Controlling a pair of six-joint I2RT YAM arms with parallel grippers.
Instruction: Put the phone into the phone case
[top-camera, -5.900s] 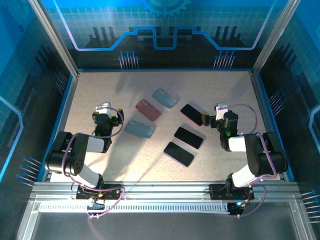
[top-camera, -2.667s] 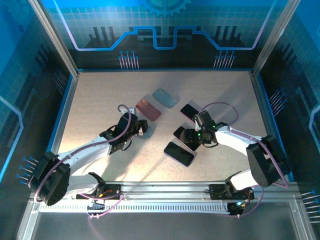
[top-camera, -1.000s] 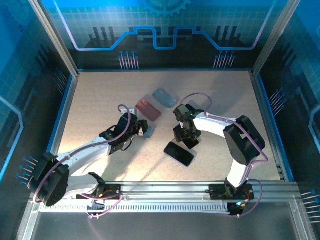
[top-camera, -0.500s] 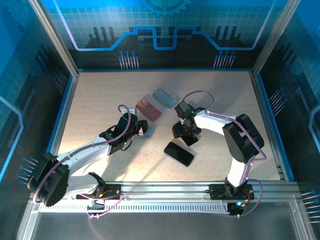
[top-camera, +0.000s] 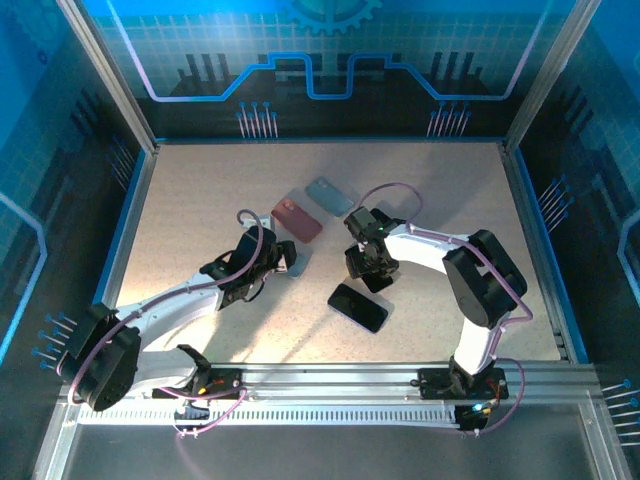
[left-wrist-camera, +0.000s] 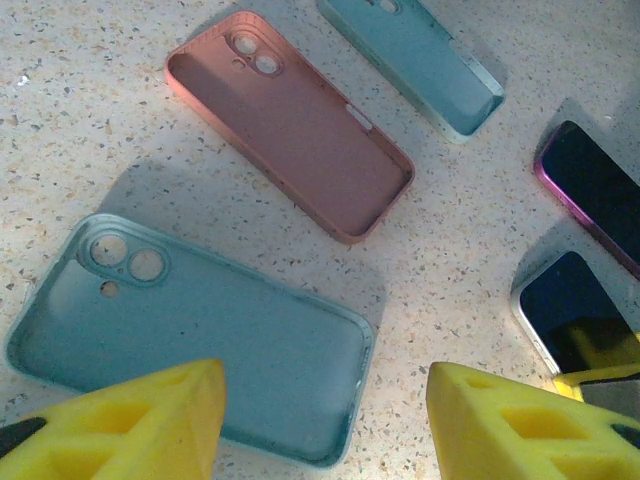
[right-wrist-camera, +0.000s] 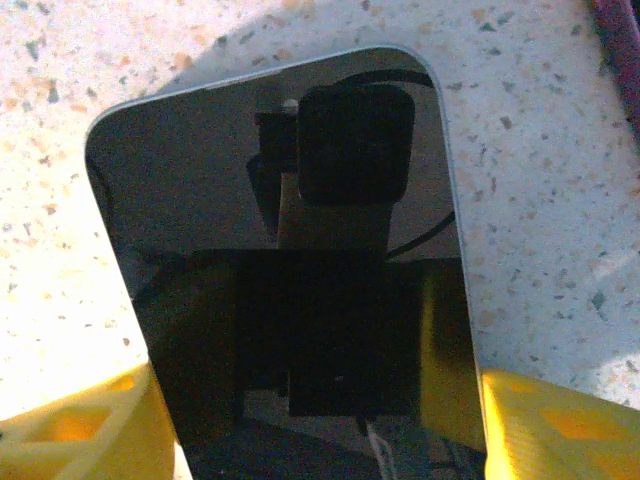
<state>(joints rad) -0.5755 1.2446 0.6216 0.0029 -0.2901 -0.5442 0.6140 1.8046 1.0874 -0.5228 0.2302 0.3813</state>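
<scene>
Both arms have reached out over the middle of the worktop from the folded poses they held by its near edge some seconds ago; over the last half second the right gripper has barely shifted.

That speckled beige worktop is walled in blue. The right arm rises from the near right corner and bends back toward the centre. The left arm stretches from the near left corner toward the centre.

Just left of centre lies a pale blue case, hollow side up, camera holes at its left end. Beyond it, toward the far edge, lies a pink case, also hollow side up, and farther still a teal case.

Just right of centre, the phone lies flat, dark screen up, well apart from the pale blue case. A black phone lies nearer the near edge, and a purple-edged phone lies toward the far edge.

The left gripper hangs over the pale blue case with its yellow fingers spread apart, clamping nothing. The right gripper's yellow fingers flank the phone's two long edges closely; whether they press on it cannot be told.
</scene>
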